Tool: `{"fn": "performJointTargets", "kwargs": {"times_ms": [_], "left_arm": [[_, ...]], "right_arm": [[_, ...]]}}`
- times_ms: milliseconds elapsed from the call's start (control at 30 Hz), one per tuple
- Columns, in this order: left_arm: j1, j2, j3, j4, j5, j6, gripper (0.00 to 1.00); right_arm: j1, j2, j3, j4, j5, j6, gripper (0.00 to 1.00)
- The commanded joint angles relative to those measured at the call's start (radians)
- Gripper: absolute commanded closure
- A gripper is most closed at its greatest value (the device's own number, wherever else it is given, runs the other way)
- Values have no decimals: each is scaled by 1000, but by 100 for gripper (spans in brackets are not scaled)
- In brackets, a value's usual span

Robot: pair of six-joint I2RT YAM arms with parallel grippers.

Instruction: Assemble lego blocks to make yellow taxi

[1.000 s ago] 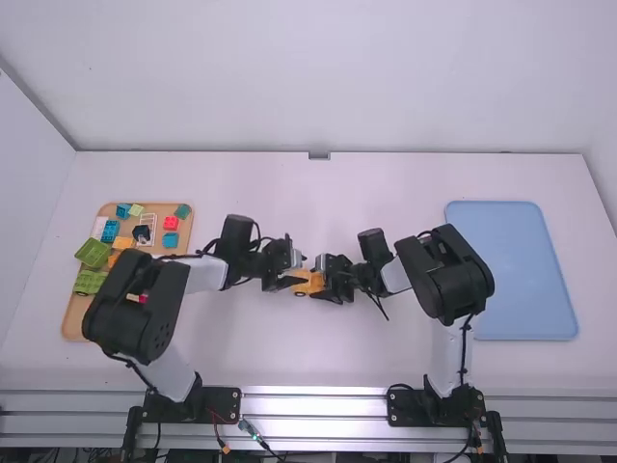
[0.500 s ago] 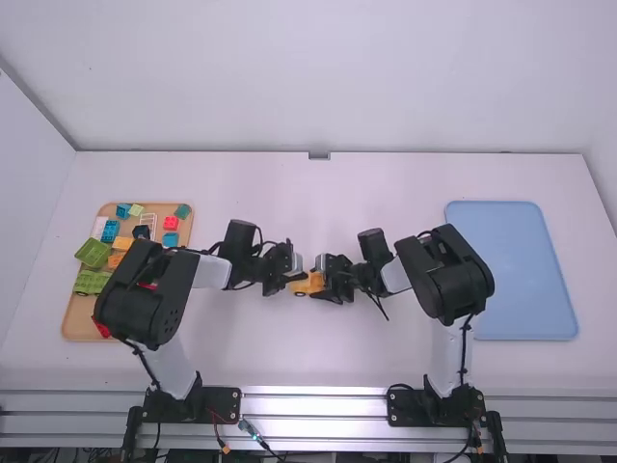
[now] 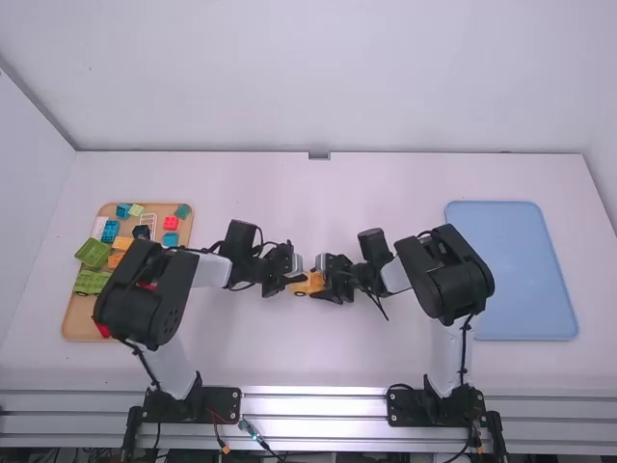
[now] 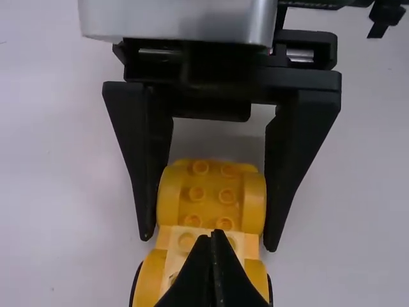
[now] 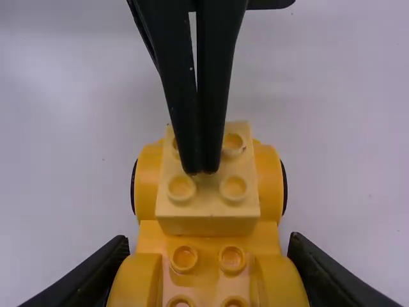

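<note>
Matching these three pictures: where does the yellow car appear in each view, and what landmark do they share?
High view: the yellow car is near mid-table, between the two hands.
Left wrist view: between the right hand's fingers.
Right wrist view: between that same hand's fingers.
Shared landmark: the left hand, fingertips at the car.

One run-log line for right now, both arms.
right end effector: gripping yellow car | left end effector: fingers together, over pale yellow block | spare blocks: on tan tray
</note>
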Motion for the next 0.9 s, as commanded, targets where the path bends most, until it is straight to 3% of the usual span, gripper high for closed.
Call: {"fn": "performJointTargets", "kwargs": {"times_ms": [0, 333, 500, 633, 733, 767, 800, 833, 867], "left_arm": [[-7, 82, -23, -13, -153, -8, 98], [-7, 101, 9, -18, -142, -19, 98], [-7, 19, 77, -98, -7, -16, 98], [-7, -78, 121, -176, -35, -16, 98], [-6, -142, 135, -198, -72, -16, 85], [-5, -163, 137, -201, -87, -16, 75], [3, -204, 137, -209, -108, -16, 46], [3, -208, 137, -210, -111, -16, 43], [10, -246, 137, -220, -132, -17, 1]], "right_arm": [[0, 16, 2, -5, 16, 26, 44], [0, 16, 2, -5, 16, 27, 44], [0, 16, 2, -5, 18, 28, 43], [0, 16, 2, -5, 31, 28, 43], [0, 16, 2, -5, 40, 28, 43], [0, 16, 2, -5, 39, 28, 43], [1, 16, 2, -5, 40, 28, 42], [1, 16, 2, -5, 39, 28, 42], [0, 16, 2, -4, 39, 29, 42]]}}
